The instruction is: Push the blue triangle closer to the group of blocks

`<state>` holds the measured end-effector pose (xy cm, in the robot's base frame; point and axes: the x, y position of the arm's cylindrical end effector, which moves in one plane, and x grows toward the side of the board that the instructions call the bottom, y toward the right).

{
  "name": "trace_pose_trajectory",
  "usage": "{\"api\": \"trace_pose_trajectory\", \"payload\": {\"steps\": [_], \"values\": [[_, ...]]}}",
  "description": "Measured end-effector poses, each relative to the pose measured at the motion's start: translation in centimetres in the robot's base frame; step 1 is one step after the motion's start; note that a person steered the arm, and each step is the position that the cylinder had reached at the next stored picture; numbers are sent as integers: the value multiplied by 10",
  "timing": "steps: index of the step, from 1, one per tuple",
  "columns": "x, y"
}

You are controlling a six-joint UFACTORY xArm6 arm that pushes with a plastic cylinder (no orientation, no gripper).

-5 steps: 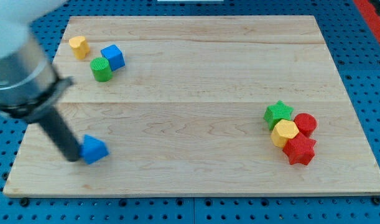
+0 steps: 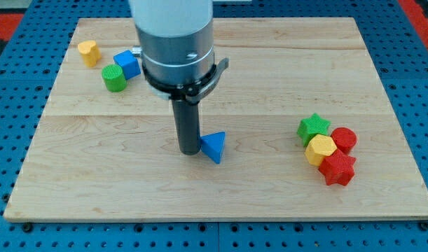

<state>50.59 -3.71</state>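
Observation:
The blue triangle (image 2: 214, 146) lies on the wooden board (image 2: 221, 189) near its middle, a little below centre. My tip (image 2: 190, 150) touches the triangle's left side. At the view's right is a tight group: a green star (image 2: 313, 127), a red cylinder (image 2: 344, 138), a yellow hexagon (image 2: 320, 149) and a red star (image 2: 337, 169). A wide gap of bare board lies between the triangle and this group.
At the view's top left stand a yellow block (image 2: 88, 52), a blue cube (image 2: 127, 64) and a green cylinder (image 2: 114, 78), close together. The arm's large grey body (image 2: 173, 42) hangs over the board's upper middle.
My tip and the blue triangle have both moved far to the right, from the board's lower left to near its middle. The triangle has also turned. The other blocks have not moved.

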Motion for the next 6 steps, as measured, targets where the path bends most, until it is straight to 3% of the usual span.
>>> {"api": "trace_pose_trajectory", "payload": {"steps": [2,4,5,6], "values": [[-5,84],[51,86],[52,142],[57,137]]}}
